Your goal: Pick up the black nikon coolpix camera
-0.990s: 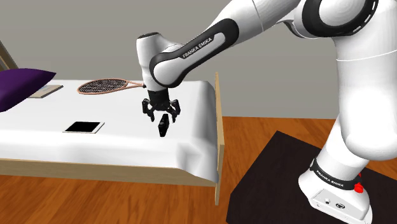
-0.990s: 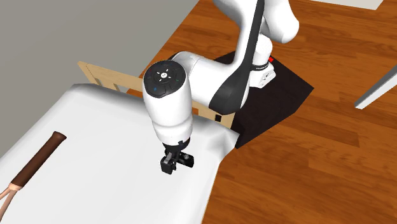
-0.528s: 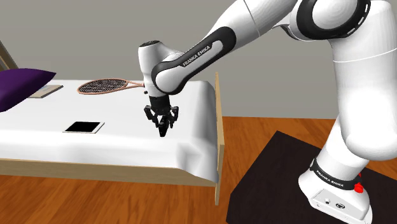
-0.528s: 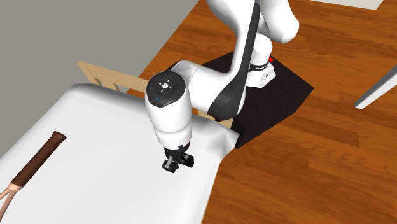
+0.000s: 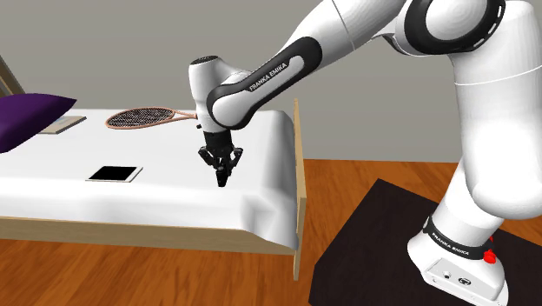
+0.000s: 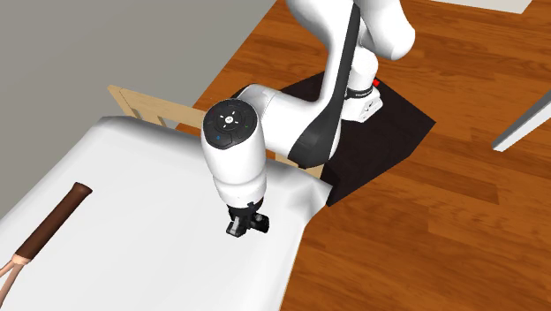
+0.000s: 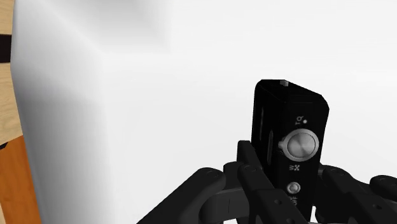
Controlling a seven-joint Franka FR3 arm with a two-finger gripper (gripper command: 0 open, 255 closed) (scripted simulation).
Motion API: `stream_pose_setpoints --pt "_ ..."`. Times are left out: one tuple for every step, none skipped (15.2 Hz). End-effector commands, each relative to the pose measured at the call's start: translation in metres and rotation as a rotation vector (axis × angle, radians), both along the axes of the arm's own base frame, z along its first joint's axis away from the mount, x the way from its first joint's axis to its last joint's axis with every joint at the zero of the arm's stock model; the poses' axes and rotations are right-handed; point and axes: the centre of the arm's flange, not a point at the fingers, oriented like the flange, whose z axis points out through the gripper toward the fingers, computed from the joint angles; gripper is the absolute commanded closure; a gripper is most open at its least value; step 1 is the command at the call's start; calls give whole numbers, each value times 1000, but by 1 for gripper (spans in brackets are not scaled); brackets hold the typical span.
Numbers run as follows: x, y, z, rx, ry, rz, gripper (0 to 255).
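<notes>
The small black camera [image 7: 291,130] stands upright on the white bed [image 5: 130,204], its silver dial and buttons facing the wrist view. My black gripper [image 7: 289,168] is shut on the camera, one finger [image 7: 249,164] pressing each broad side of its lower body. In the shoulder view the gripper [image 5: 223,170] points straight down near the bed's foot end, and the camera [image 5: 223,176] shows as a dark sliver between the fingertips. From the second exterior view the white forearm hangs over the gripper [image 6: 242,225] and hides most of the camera.
A tennis racket [image 5: 148,116] lies at the far side of the bed, its brown handle [image 6: 55,221] showing too. A flat black tablet [image 5: 114,174] and a purple pillow [image 5: 30,117] lie toward the shoulder view's left. The wooden footboard [image 5: 297,165] stands close beside the gripper.
The fingers stood wide apart around the camera a second ago and have now shut on it. The hand also sank slightly toward the bed.
</notes>
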Motion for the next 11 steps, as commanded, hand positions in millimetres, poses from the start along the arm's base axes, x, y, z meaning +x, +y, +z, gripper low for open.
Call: stream_pose_setpoints --pt "-1 0 1 0 0 0 255" --pt "-1 0 6 0 0 0 255" --pt "-1 0 11 0 0 0 255" --pt "-1 0 16 0 0 0 255" --pt "-1 0 22 0 0 0 255" --pt "-1 0 27 0 0 0 255" --pt "-1 0 32 0 0 0 255" --pt "-1 0 37 0 0 0 255" --pt "-1 0 43 0 0 0 255" --pt "-1 0 48 0 0 0 255" --pt "-1 0 53 0 0 0 255"
